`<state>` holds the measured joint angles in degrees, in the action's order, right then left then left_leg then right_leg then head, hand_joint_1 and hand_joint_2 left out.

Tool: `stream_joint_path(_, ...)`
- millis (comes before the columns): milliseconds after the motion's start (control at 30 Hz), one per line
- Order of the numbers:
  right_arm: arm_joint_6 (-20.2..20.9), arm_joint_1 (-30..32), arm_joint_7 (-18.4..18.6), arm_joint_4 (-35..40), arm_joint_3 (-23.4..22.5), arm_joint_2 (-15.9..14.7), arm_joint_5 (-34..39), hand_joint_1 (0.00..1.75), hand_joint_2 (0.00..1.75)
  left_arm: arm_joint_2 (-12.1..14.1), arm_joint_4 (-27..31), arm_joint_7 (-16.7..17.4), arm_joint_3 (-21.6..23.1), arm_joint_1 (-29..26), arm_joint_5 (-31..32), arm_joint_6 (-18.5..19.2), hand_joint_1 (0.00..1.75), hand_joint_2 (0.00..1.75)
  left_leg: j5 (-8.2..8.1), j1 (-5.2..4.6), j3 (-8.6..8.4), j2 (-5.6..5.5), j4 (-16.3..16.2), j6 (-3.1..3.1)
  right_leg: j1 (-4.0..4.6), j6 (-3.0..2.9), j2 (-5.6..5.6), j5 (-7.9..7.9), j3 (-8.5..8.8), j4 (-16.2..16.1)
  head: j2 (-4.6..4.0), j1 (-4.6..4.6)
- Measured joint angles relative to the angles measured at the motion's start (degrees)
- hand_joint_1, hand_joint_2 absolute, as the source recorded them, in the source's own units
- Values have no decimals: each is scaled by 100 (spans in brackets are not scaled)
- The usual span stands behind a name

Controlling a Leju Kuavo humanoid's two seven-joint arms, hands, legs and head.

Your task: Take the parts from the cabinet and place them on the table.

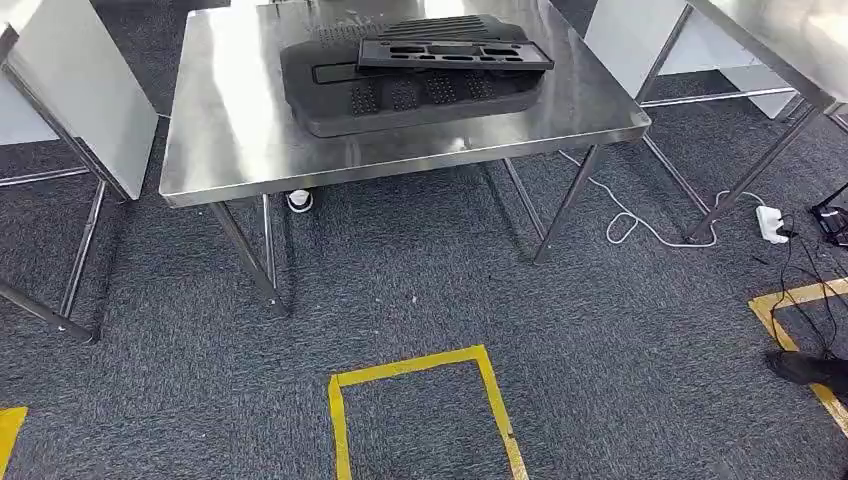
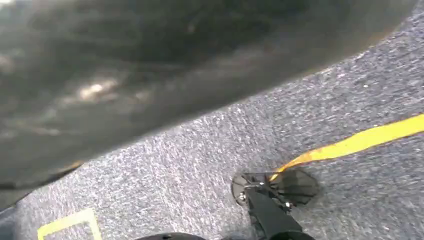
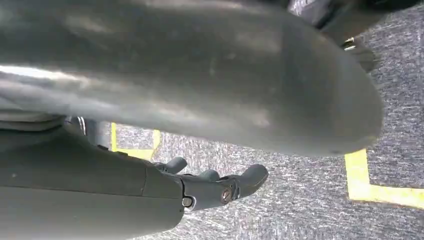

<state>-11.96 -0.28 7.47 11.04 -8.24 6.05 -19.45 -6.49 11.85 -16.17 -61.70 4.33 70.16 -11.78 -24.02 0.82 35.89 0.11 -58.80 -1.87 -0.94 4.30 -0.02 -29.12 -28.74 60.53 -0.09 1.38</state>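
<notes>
While your right hand hangs over the carpet, fingers loosely apart and holding nothing, two black parts already sit stacked mid-bench. Left hand: can't tell. Probably partway; cabinet remains to check.

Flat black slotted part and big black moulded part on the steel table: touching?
Touching. Head view: the flat black slotted part lies directly on top of the big black moulded part.
</notes>
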Motion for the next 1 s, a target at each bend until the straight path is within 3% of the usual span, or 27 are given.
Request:
stream_joint_path(33,0,-30,-4,0,0,0,-7,0,0,2,0,0,0,-4,4,-4,0,0,37,-28,37,-2,-4,45,29,-78,1,-143,339,-502,0,0)
stream_joint_path(133,0,-41,-9,-4,0,7,-7,0,0,4,0,-2,0,3,9,-11,0,0,181,-9,33,13,46,164,87,-170,16,-82,220,-518,0,-28)
stream_joint_path(167,0,-39,-7,-7,0,11,-4,0,0,4,0,-2,0,-6,9,-11,0,0,234,-13,39,8,70,216,73,-231,12,-28,190,-543,0,-31)
stream_joint_path(200,0,-44,-4,-22,0,24,0,0,0,9,0,0,0,-21,9,-11,0,0,156,15,101,-7,3,230,-34,-298,-5,40,157,-571,0,-41)
stream_joint_path(233,0,-44,-4,-22,0,15,13,0,0,11,0,4,0,-23,9,-13,0,0,-158,2,156,-7,-170,242,-4,-350,-12,86,92,-572,0,-57)
stream_joint_path(267,0,-36,-2,-22,0,15,28,0,0,11,0,7,0,-34,13,-13,0,0,-570,12,248,-6,-556,250,-1,-409,-20,141,55,-568,0,-88)
stream_joint_path(333,0,-23,-2,-26,0,24,28,0,0,4,-2,9,2,-35,48,-15,0,0,-1060,13,424,-20,-1399,288,29,-428,-29,227,-37,-555,0,-90)
stream_joint_path(367,0,-22,-2,-28,0,26,33,0,0,2,-2,13,2,-34,61,-22,0,0,-1089,16,437,-20,-1639,301,33,-411,-31,259,-69,-536,0,-92)
stream_joint_path(400,9,-20,-2,-28,0,26,50,0,0,2,-2,22,4,-33,61,-28,0,0,-975,22,324,-21,-1630,308,32,-406,-30,297,-134,-505,0,-94)
stream_joint_path(433,13,-10,-2,-28,0,26,64,0,0,2,-2,22,7,-34,68,-39,0,0,-796,35,96,-20,-1374,315,23,-389,-25,312,-190,-467,0,-96)
stream_joint_path(500,15,-3,-7,-31,0,24,66,0,0,0,-2,17,9,-26,77,-52,0,0,-527,79,-578,-17,-387,338,0,-375,-22,316,-284,-340,0,-98)
stream_joint_path(533,13,-7,-15,-28,0,16,66,0,0,-22,-4,11,13,-14,76,-57,0,0,-741,61,-753,-49,-106,368,34,-357,-23,321,-358,-283,0,-102)
stream_joint_path(567,15,-18,-22,-31,0,20,66,0,0,-31,-2,2,11,-13,76,-68,0,0,-669,38,-698,-69,-95,304,49,-300,-21,342,-417,-227,0,-103)
stream_joint_path(633,15,-15,-20,-31,0,20,87,0,0,-37,-4,0,11,-14,76,-72,0,0,-658,8,-618,-62,-88,250,47,-202,-17,410,-445,-247,0,-109)
stream_joint_path(700,13,5,-20,-39,-7,7,118,0,0,-59,-4,-4,11,-15,74,-72,0,0,-540,42,-529,-30,-35,83,29,-117,-10,416,-519,-214,0,-114)
stream_joint_path(733,15,4,-20,-39,-7,4,127,0,0,-59,-4,-15,11,-9,72,-68,0,0,-490,27,-465,-32,-35,16,30,-147,-4,225,-648,-65,0,-92)
stream_joint_path(800,18,0,-22,-42,-9,9,140,0,0,-55,-2,-66,11,-11,68,-48,0,0,-401,20,-321,-29,-37,-39,19,-219,-3,-284,-944,722,0,-59)
stream_joint_path(833,26,-3,-22,-42,-13,13,144,0,0,-57,-2,-89,11,-13,68,-55,0,0,-355,14,-253,-21,-39,-37,17,-216,-3,-469,-1086,1154,0,-66)
stream_joint_path(867,33,-2,-22,-42,-18,13,147,0,0,-57,-2,-105,11,-14,68,-57,0,0,-305,10,-189,-6,-41,-33,15,-176,-4,-538,-1163,1477,0,-63)
stream_joint_path(900,33,3,-22,-42,-20,11,149,0,0,-59,-2,-111,11,-15,68,-57,0,0,-263,10,-136,0,-41,-26,14,-121,-4,-479,-1101,1514,0,-63)
stream_joint_path(933,33,3,-22,-42,-20,11,153,0,0,-61,-2,-114,11,-15,68,-59,0,0,-221,11,-87,0,-41,-12,14,-60,-4,-339,-896,1269,0,-59)
stream_joint_path(1000,35,-7,-22,-42,-20,2,157,0,0,-72,-2,-114,11,-14,68,-59,0,0,-143,12,-17,-3,-41,22,16,-17,-5,-64,-193,213,0,-61)
